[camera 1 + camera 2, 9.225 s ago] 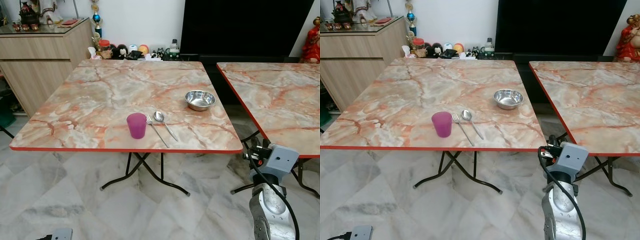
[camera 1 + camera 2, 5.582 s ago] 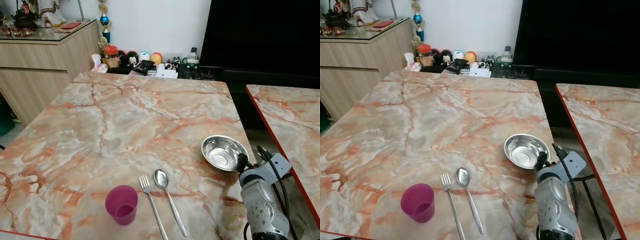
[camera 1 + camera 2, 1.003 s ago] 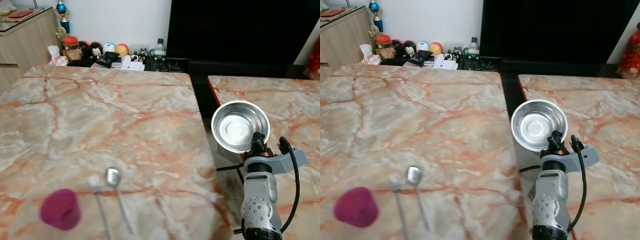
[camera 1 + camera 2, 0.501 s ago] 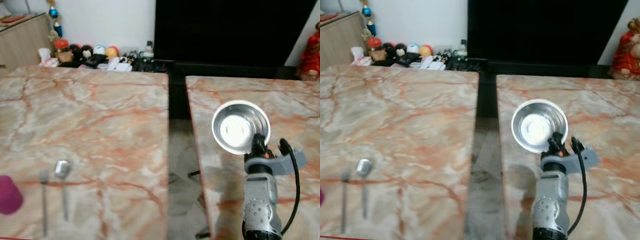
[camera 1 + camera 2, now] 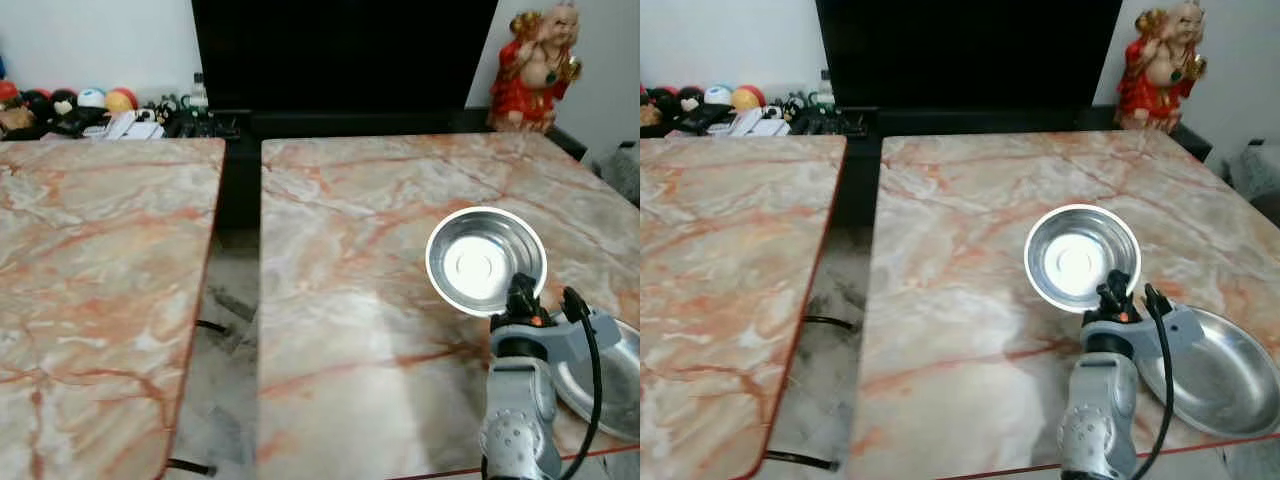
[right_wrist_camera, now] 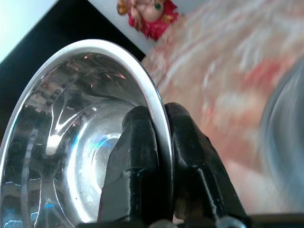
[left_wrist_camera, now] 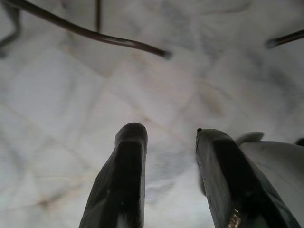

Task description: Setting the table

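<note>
Head views: the right claw (image 5: 1110,292) is clenched on the near rim of a steel bowl (image 5: 1081,257), held tilted above the right-hand marble worktop (image 5: 970,240), near a steel plate (image 5: 1210,370) lying by that worktop's front edge. Right wrist view: both fingers (image 6: 142,161) pinch the bowl's rim. Left wrist view: the left claw (image 7: 168,140) hangs released over the marble floor (image 7: 71,95).

Left gripper (image 7: 166,161) fingers apart, marble floor (image 7: 71,85), seemingly table legs (image 7: 118,40)
</note>
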{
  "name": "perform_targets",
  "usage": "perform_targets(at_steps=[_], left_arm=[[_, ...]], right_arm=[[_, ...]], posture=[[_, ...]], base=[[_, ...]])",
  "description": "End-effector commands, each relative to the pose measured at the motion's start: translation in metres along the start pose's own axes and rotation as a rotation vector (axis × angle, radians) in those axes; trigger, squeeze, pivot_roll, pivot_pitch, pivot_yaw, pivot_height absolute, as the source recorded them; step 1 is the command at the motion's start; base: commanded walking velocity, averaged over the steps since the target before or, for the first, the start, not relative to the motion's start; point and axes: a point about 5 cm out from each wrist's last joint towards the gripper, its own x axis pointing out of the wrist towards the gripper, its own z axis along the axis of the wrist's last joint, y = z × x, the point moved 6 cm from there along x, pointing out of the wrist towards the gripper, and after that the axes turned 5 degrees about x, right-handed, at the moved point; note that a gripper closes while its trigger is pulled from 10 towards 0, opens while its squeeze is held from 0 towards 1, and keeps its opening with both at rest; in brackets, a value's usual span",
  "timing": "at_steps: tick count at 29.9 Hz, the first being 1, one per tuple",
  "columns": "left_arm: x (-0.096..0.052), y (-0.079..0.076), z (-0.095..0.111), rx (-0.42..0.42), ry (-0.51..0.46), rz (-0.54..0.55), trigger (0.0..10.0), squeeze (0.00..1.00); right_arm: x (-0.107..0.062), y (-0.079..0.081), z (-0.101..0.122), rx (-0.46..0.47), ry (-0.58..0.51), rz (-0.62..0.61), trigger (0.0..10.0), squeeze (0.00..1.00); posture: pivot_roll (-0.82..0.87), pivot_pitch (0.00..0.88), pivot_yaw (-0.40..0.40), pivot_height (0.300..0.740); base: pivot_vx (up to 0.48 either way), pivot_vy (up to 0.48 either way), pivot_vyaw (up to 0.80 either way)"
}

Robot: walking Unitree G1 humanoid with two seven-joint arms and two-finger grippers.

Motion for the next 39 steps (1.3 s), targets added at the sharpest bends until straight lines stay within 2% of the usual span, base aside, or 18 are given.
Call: perform_targets(at_steps=[1,5,13,14,15,16,18,19,22,26,34,35,37,39], left_arm=[[-0.002,0.006,-0.006,0.019,0.019,0.006,10.0,0.00],[-0.001,0.006,-0.004,0.019,0.015,0.007,10.0,0.00],[-0.001,0.006,-0.003,0.011,0.013,0.009,10.0,0.00],[-0.001,0.007,-0.003,0.014,0.014,0.008,10.0,0.00],[-0.001,0.007,-0.003,0.018,0.014,0.007,10.0,0.00],[-0.001,0.007,-0.003,0.018,0.014,0.007,10.0,0.00],[-0.001,0.007,-0.003,0.018,0.014,0.007,10.0,0.00],[-0.001,0.006,-0.002,0.024,0.014,0.003,10.0,0.00],[0.000,0.004,-0.001,0.033,0.013,-0.004,10.0,0.00],[0.000,0.003,-0.001,0.043,0.014,-0.011,10.0,0.00],[0.000,0.002,-0.001,0.045,0.012,-0.014,10.0,0.00],[0.000,0.002,0.000,0.046,0.011,-0.013,10.0,0.00],[0.000,0.003,0.000,0.054,0.011,-0.012,10.0,0.00],[0.000,0.006,0.000,0.054,0.012,-0.008,10.0,0.00]], right_arm=[[-0.001,0.011,0.002,-0.003,-0.014,0.026,10.0,0.00],[-0.006,0.011,0.001,-0.011,-0.018,0.015,10.0,0.00],[-0.018,0.012,0.013,-0.029,-0.040,-0.034,10.0,0.00],[-0.020,0.013,0.014,-0.042,-0.035,-0.056,10.0,0.00],[-0.025,0.017,0.019,-0.111,-0.023,-0.089,10.0,0.00],[-0.027,0.019,0.019,-0.140,-0.018,-0.098,10.0,0.00],[-0.028,0.020,0.020,-0.155,-0.016,-0.101,10.0,0.00],[-0.038,0.016,0.013,-0.177,0.054,-0.155,10.0,0.00],[-0.048,0.009,0.010,-0.216,0.118,-0.200,10.0,0.00],[-0.050,0.006,0.009,-0.236,0.151,-0.226,10.0,0.00],[-0.049,-0.004,0.007,-0.177,0.172,-0.329,10.0,0.00],[-0.057,-0.017,0.001,-0.183,0.211,-0.397,10.0,0.00],[-0.066,-0.031,-0.005,-0.168,0.248,-0.470,10.0,0.00],[-0.071,-0.032,-0.005,-0.164,0.262,-0.484,10.0,0.00]], posture=[[-0.01,0.024,-0.020,0.740],[0.00,0.021,-0.023,0.740],[-0.02,0.026,-0.019,0.740],[-0.02,0.029,-0.019,0.740],[-0.02,0.032,-0.021,0.740],[-0.02,0.032,-0.021,0.740],[-0.02,0.032,-0.021,0.740],[-0.04,0.045,-0.019,0.740],[-0.04,0.049,-0.017,0.740],[-0.05,0.051,-0.016,0.740],[-0.04,0.053,-0.019,0.740],[-0.03,0.056,-0.019,0.740],[-0.03,0.056,-0.017,0.740],[-0.03,0.059,-0.017,0.740]], base=[[0.000,-0.480,0.00],[0.000,-0.396,0.00],[0.000,0.000,0.00],[0.000,0.000,0.00],[0.000,0.000,0.00],[0.000,0.000,0.00],[0.000,0.000,0.00],[0.000,0.000,0.00],[0.000,0.000,0.00],[0.000,0.000,0.00],[0.000,0.000,0.00],[0.000,0.000,0.00],[0.000,0.000,0.00],[0.000,0.000,0.00]])
